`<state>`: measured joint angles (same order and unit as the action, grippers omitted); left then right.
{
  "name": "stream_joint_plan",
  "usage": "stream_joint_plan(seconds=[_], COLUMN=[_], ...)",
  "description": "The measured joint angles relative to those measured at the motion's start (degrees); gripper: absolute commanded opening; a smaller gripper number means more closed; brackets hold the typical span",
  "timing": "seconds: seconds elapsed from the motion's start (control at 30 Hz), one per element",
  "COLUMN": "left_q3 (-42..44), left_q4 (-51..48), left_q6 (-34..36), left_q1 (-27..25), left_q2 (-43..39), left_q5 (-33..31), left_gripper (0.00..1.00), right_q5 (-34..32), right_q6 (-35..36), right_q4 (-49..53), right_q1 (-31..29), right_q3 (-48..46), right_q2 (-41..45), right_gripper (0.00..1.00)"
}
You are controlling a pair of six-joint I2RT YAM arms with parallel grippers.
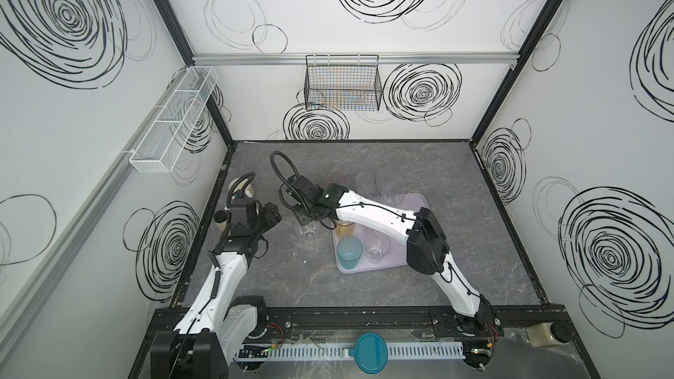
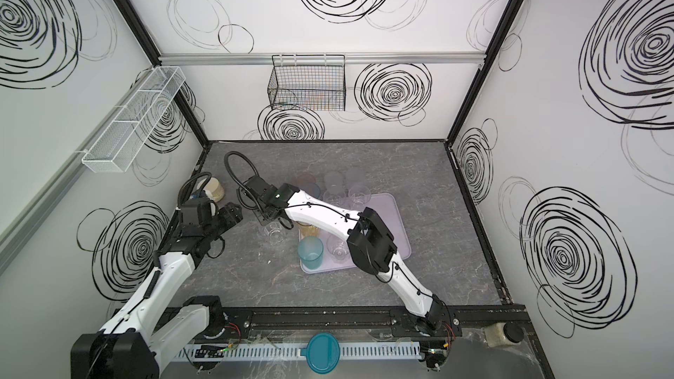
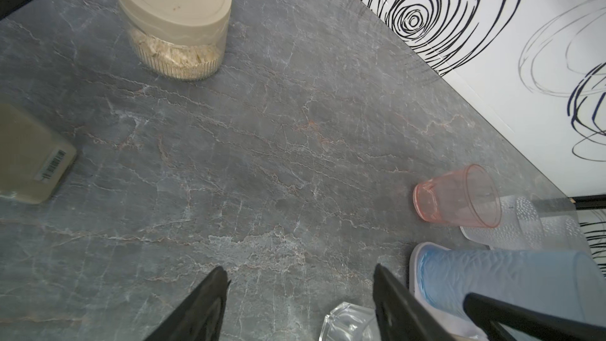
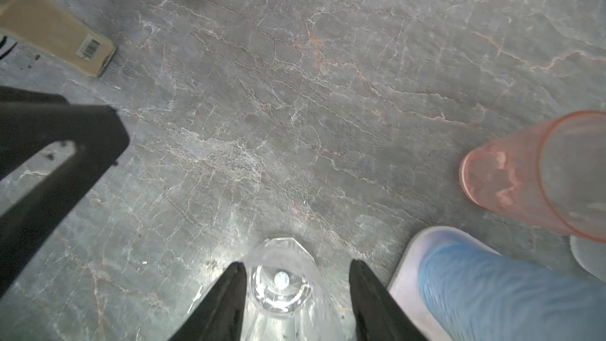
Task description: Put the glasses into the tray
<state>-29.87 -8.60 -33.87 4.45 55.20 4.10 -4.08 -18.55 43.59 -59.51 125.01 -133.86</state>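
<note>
Right gripper (image 4: 298, 265) flanks a clear glass (image 4: 278, 287) — tray (image 4: 406, 275) just beside.

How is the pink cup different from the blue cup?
The pink cup looks shorter and smooth; the blue cup looks taller and has a wavy wall. The pink cup stands on the bare table, while the blue cup stands in a corner of the tray. Both are upright, see-through and empty.
</note>
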Motion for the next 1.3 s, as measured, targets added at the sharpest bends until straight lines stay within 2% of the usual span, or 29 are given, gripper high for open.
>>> stream_joint_plan(seconds=[0.33,0.63,0.87,1.1,1.23,1.3], left_q3=[0.6,0.9,0.9,0.9,0.9,1.0], left_q4=[4.0,5.0,4.8,5.4,5.5,5.6], left_q6=[-0.7,-0.9,-0.8,-2.9,-3.3,-3.3], left_q1=[0.2,0.2,0.4,3.8,4.2,4.2], left_q2=[1.1,2.1,2.1,2.1,2.1,2.1], left_q5=[0.7,1.1,0.3,1.0,1.0,1.0], left_gripper=[0.73,0.73,0.73,0.72,0.72,0.72], right_q5=[-2.4,-0.3,0.1,0.9,1.1,1.2], right_q6=[1.4,1.9,1.1,0.3,0.1,0.0], right_q4=[4.8,7.8,7.1,5.0,3.7,3.5], right_q1=[0.0,0.3,-2.6,-6.5,-5.9,-5.8], right_q3=[2.8,3.8,-5.5,-8.9,-8.9,-8.9], right_q2=[-2.2,-0.3,9.0,7.0,3.8,2.6], right_gripper=[0.55,0.55,0.55,0.54,0.48,0.39])
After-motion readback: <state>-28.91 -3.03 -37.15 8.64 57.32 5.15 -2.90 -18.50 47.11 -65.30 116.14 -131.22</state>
